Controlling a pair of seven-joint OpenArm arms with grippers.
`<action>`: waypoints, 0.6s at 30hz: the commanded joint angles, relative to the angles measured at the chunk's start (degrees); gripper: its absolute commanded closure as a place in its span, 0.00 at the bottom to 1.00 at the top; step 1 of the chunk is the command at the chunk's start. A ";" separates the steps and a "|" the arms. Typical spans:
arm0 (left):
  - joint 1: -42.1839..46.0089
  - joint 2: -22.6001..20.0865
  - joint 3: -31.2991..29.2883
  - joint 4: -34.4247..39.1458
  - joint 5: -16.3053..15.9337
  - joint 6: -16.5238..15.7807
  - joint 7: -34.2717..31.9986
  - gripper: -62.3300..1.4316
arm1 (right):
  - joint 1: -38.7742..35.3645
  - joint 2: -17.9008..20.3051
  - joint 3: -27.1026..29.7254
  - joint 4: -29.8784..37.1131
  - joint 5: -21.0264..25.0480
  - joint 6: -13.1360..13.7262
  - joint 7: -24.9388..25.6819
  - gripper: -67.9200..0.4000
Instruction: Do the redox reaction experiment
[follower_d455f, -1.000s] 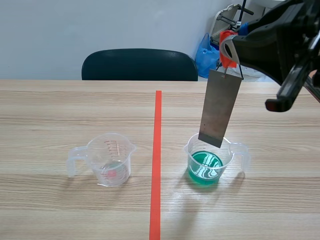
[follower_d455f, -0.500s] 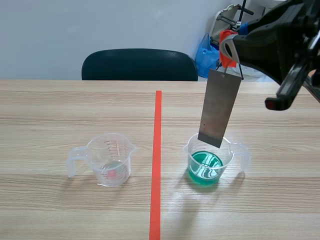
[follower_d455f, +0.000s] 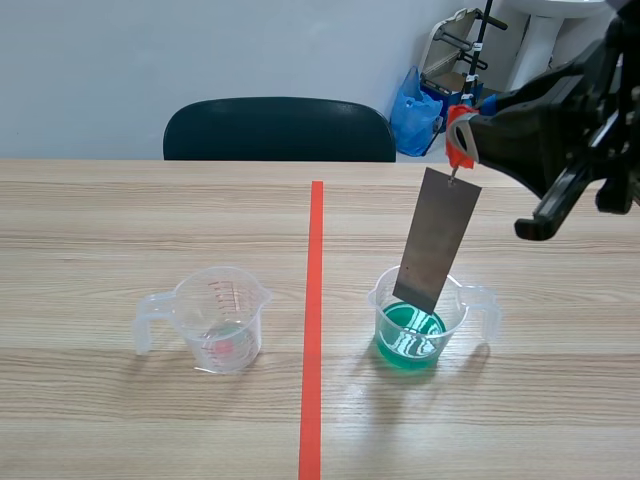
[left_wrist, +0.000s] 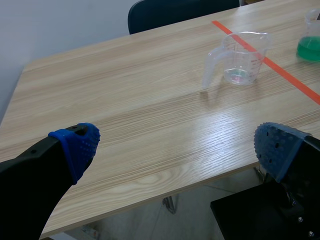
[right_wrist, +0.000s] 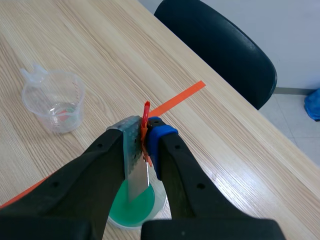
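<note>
Wooden tabletop (follower_d455f: 120, 220): the right gripper (right_wrist: 146, 140) has its fingers clamped on a red clip (follower_d455f: 458, 135) — the metal strip (follower_d455f: 436, 240) hangs with its lower end at the green-liquid cup's (follower_d455f: 415, 325) mouth. The left gripper's (left_wrist: 177, 147) fingers are apart. Lower the strip slowly and straight, clear of the wall.

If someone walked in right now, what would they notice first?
A flat grey metal strip hangs from the right tool, its lower end inside the clear plastic cup of green liquid, right of the orange-red tape line. A near-empty clear plastic cup stands left of it.
</note>
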 joint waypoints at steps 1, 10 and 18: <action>0.07 0.13 -0.48 0.46 -0.35 0.09 -0.85 0.00 | 0.68 0.13 -0.68 -0.70 -0.39 -0.17 1.97 0.98; 0.07 0.13 -0.48 0.46 -0.35 0.09 -0.83 0.00 | 0.68 0.13 -5.01 -7.23 -5.42 0.24 9.90 0.98; 0.07 0.13 -0.48 0.46 -0.35 0.09 -0.85 0.00 | 0.68 -0.33 -8.17 -12.87 -10.97 0.24 17.18 0.98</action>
